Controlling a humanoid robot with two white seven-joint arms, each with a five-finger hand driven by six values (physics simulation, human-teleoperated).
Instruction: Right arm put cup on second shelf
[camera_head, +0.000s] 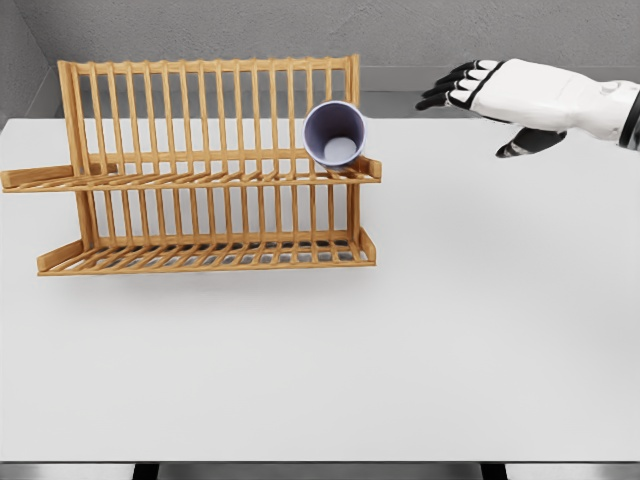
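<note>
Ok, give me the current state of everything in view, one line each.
cup: lying on its side on the rack's upper shelf, right end, mouth toward the camera, not held.
wooden dish rack: upright on the table, lower shelf bare.
right robot hand: open, fingers spread, holding nothing, in the air right of the rack.
table: white, carrying the rack.

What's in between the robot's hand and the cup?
Nothing. In the head view, only bare white table lies between the open right hand and the cup, which rests on its side on the rack's upper shelf.
</note>
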